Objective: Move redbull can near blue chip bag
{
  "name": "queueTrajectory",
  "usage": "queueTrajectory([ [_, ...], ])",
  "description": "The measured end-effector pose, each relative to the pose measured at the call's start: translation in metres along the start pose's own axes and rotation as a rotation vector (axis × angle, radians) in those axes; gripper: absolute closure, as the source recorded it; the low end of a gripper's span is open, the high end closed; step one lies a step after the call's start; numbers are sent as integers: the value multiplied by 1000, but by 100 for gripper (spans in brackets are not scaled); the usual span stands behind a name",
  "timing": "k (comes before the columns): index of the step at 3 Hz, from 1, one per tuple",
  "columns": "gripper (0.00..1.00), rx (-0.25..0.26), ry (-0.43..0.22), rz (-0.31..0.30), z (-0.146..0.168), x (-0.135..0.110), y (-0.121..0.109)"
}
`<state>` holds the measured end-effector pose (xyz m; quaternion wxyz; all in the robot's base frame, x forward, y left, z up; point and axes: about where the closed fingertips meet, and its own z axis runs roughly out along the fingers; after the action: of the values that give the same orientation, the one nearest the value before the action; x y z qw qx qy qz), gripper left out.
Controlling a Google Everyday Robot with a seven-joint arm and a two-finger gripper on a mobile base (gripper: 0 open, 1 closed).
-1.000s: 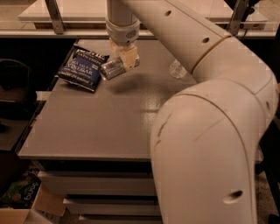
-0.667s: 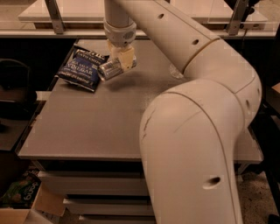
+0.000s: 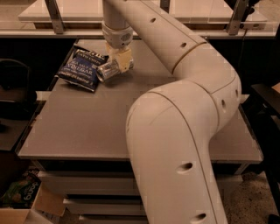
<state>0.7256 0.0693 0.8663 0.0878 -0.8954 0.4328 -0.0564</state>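
The blue chip bag (image 3: 81, 68) lies flat at the far left of the grey table (image 3: 87, 122), dark navy with white lettering. My gripper (image 3: 117, 64) hangs from the white arm just right of the bag. It is opening around the redbull can (image 3: 106, 70), a silver can on its side with its round end pointing front-left. The can's end is right beside the bag's right edge, just above the table.
My large white arm (image 3: 183, 131) covers the right half of the table. A cardboard box (image 3: 26, 205) sits on the floor at lower left. A dark chair (image 3: 11, 87) stands left of the table. A light counter (image 3: 140, 13) runs behind.
The arm's elbow has swung left and forward. The gripper and can have moved a little left and down, closer to the bag.
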Motion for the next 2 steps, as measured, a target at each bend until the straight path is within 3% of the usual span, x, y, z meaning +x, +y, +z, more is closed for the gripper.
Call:
queueTrajectory([
  [2,12,-3,-9,-8,7,1,-8],
])
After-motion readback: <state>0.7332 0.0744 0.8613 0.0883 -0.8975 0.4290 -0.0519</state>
